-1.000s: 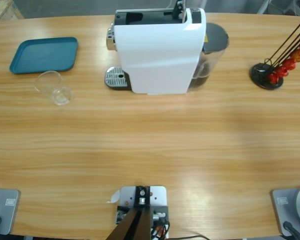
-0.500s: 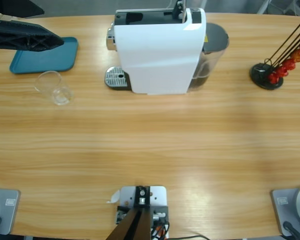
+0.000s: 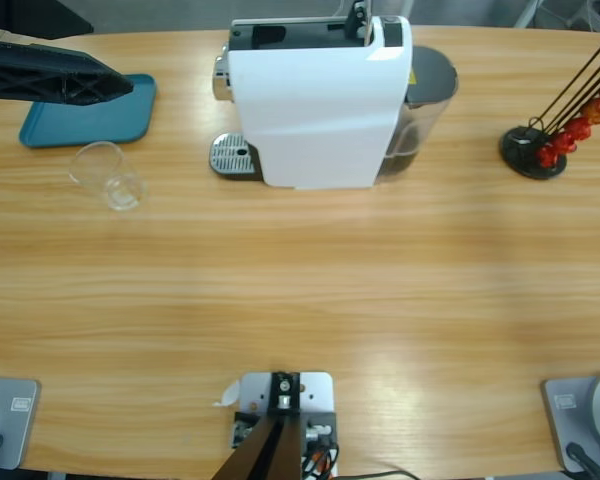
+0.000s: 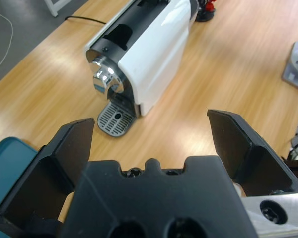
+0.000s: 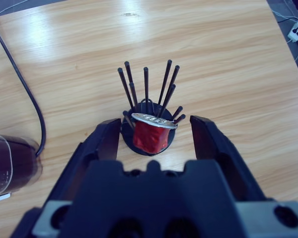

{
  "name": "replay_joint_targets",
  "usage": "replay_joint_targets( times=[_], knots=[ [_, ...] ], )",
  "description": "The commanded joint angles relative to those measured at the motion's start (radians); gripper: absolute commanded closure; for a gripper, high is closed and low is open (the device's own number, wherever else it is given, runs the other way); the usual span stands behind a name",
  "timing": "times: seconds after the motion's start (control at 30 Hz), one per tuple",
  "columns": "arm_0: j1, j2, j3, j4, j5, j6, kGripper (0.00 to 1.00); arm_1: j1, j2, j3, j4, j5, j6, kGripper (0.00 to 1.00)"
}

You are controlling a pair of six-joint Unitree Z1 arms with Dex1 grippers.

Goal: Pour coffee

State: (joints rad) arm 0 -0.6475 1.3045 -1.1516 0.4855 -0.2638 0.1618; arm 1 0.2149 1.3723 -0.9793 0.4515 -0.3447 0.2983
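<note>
1. Looking along the left gripper (image 4: 151,124), I see its jaws spread wide with nothing between them.
2. It hangs over the tray (image 3: 85,118), facing the machine (image 4: 144,54); the glass (image 3: 107,175) is near.
3. The right gripper (image 5: 155,126) is open, its jaws either side of a red capsule (image 5: 150,135) on its rack (image 5: 146,89), not gripping it.
4. I cannot tell where the coffee is.
</note>
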Motion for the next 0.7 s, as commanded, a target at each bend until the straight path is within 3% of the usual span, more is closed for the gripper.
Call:
replay_joint_targets(
  times=[0.03,0.3,0.37,0.7],
  knots=[
    [-0.011,0.027,0.043,0.005,0.002,-0.019,0.004,-0.006,0.017,0.012,0.001,-0.017,0.009,0.377],
    [-0.011,0.023,0.043,0.005,0.005,-0.021,0.004,-0.006,0.022,0.02,0.0,-0.017,0.001,0.388],
    [-0.011,0.025,0.043,0.005,0.005,-0.022,0.004,-0.006,0.014,0.023,0.0,-0.019,-0.008,0.491],
    [-0.011,0.025,0.044,0.004,0.005,-0.029,0.004,-0.006,0.008,0.036,0.0,-0.018,-0.01,0.492]
  ],
)
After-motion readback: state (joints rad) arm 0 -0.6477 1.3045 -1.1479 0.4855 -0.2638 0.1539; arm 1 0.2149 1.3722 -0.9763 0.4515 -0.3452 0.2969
